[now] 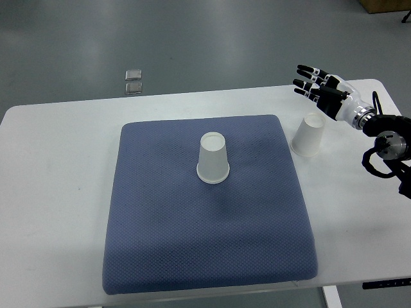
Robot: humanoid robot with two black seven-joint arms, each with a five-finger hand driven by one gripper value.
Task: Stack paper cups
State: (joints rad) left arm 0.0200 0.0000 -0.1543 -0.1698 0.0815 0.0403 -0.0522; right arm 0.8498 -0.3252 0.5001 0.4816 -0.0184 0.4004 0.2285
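Observation:
One white paper cup (213, 158) stands upside down near the middle of the blue mat (205, 244). A second white paper cup (308, 135) stands upside down on the white table just off the mat's right edge. My right hand (314, 85) hovers above and behind that second cup, fingers spread and pointing left, holding nothing. Its arm comes in from the right edge. The left arm does not show.
The white table (58, 192) carries the mat. Two small grey metal squares (133, 81) lie on the floor beyond the table's far edge. A brown box corner (385, 5) shows at the top right.

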